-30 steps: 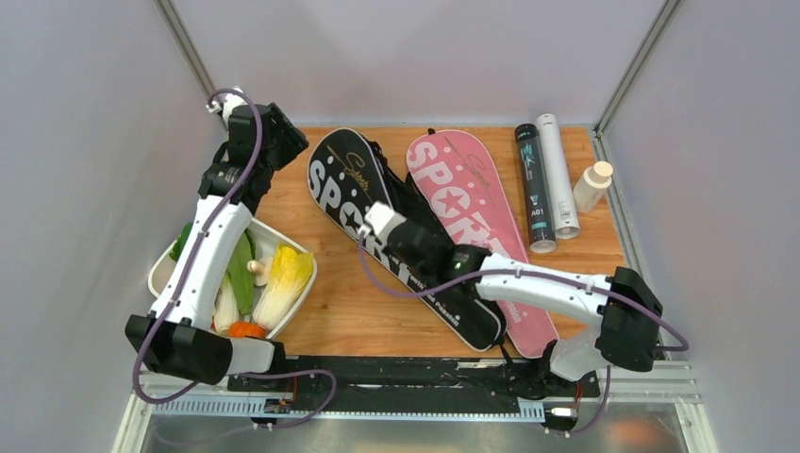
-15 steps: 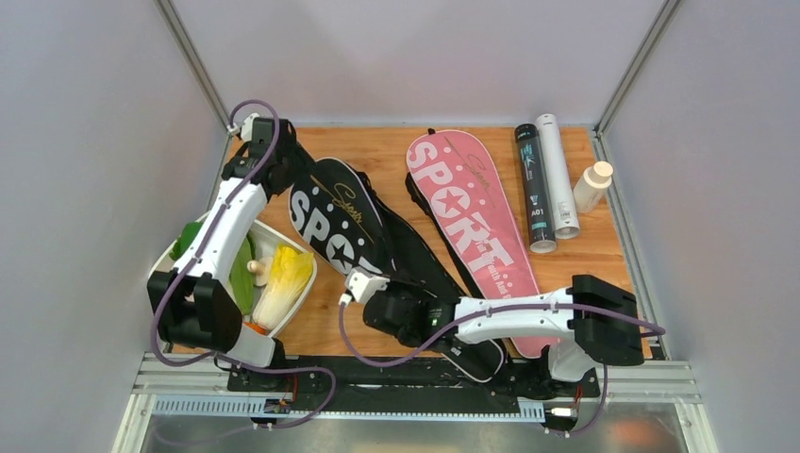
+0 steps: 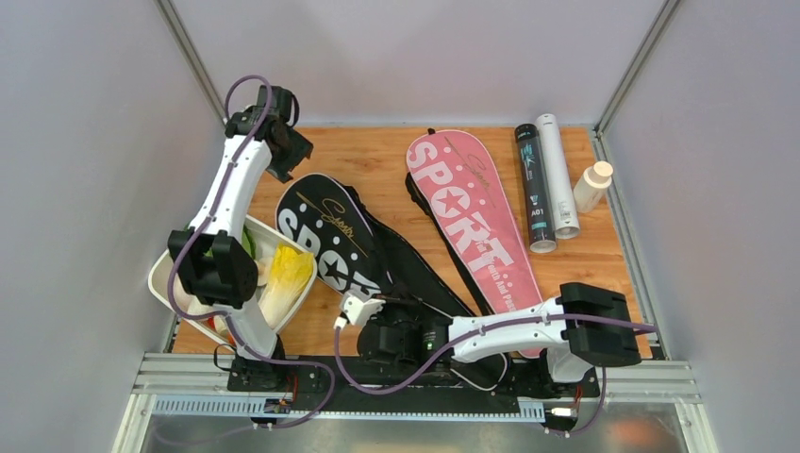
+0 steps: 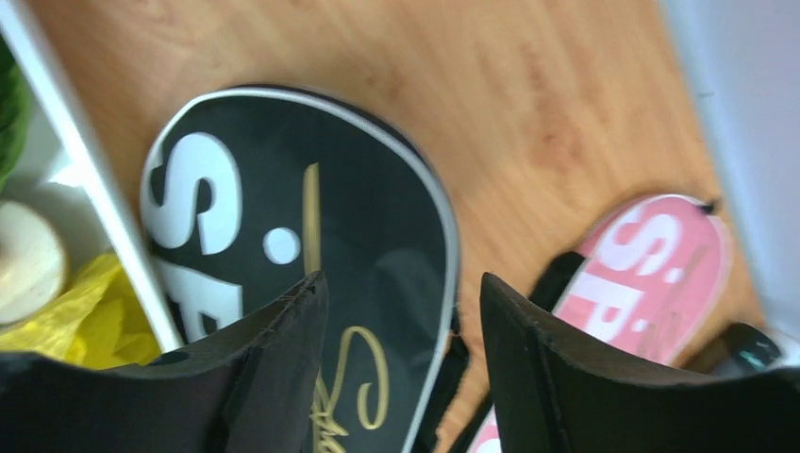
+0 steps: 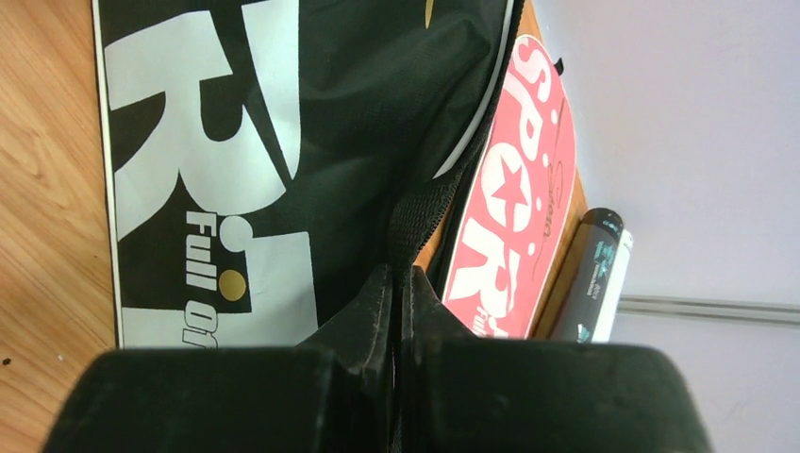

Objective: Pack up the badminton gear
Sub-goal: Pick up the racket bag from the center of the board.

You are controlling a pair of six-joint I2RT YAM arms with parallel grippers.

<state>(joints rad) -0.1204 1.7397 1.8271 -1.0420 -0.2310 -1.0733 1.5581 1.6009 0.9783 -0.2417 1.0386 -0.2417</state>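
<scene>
Top external view: you see the black SPORT racket bag point(image 3: 325, 236) lying diagonally on the wooden surface point(image 3: 377, 151), its rounded head just beside the white tray point(image 3: 160, 288) of vegetables point(image 3: 283, 278) and its narrow end running toward the near edge, where the right arm reaches across it. Note the pink SPORT racket bag point(image 3: 462, 217) to its right, also diagonal, with its head toward the far edge and its handle end passing under the right arm. At the far right, the black tube point(image 3: 534, 189) and the white tube point(image 3: 557, 175) lie side by side and parallel, and the small white bottle point(image 3: 592, 186) with a tan cap stands upright just beside them near the wall. Left wrist view: the left fingers point(image 4: 283, 349) are spread apart with nothing between them, and they hover above the head of the black bag, whose white letters and gold script show between and beside them; the tray's rim and a yellow leafy vegetable appear at your left, the pink bag at your right. Right wrist view: the right fingers point(image 5: 391, 311) are clenched together on the zippered edge of the black bag, with the pink bag and both tubes beyond.
</scene>
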